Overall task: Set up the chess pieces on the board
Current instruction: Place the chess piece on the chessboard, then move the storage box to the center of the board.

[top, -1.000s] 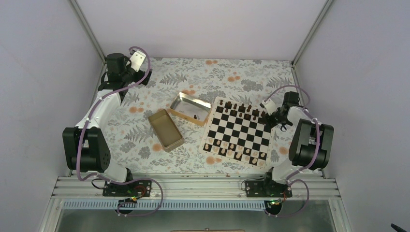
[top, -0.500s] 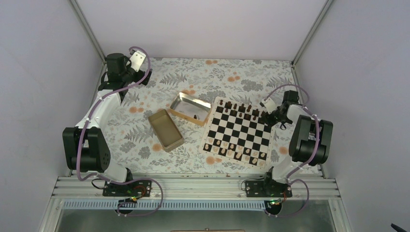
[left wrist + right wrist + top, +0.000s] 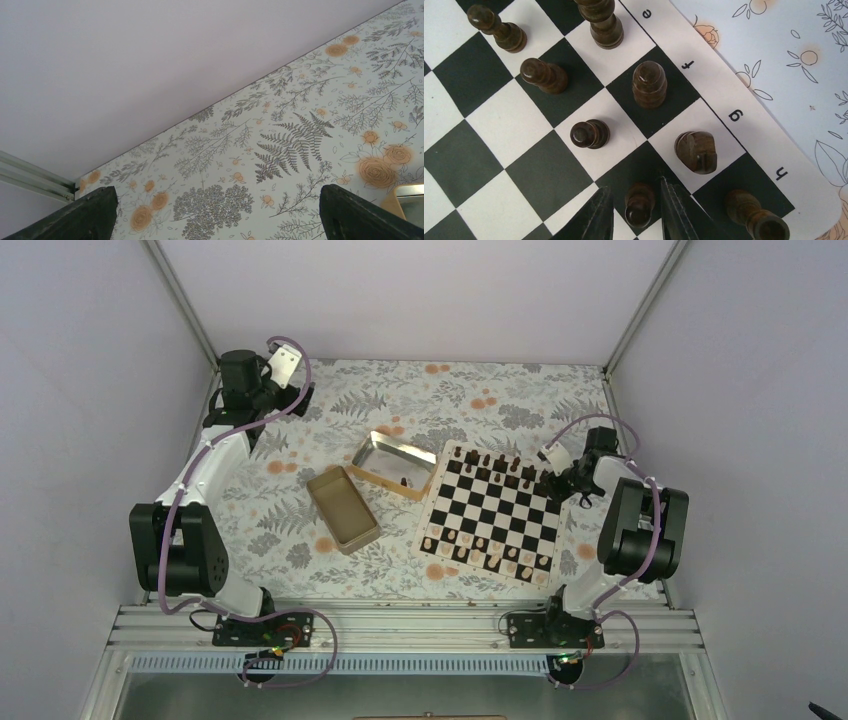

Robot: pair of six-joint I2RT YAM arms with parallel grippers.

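The board (image 3: 430,508) lies right of centre, and its white lettered margin (image 3: 719,95) shows in the right wrist view. Dark chess pieces (image 3: 485,458) stand along its far two rows. My right gripper (image 3: 556,475) is over the board's far right corner. In the right wrist view the right gripper (image 3: 634,184) stands open around a dark pawn (image 3: 639,202) on a black square, with a thin gap on each side. A knight (image 3: 695,151), a bishop (image 3: 649,84) and a rook (image 3: 754,216) stand nearby. My left gripper (image 3: 285,360) is open and empty at the far left.
Pale pieces (image 3: 480,550) line the board's near rows. An open tin (image 3: 393,465) with one dark piece inside lies left of the board, and a golden tin (image 3: 342,508) lies nearer me. The left wrist view shows the floral cloth (image 3: 280,145) and the back wall.
My right wrist has shifted slightly toward the far right corner of the board. The left arm has not moved.
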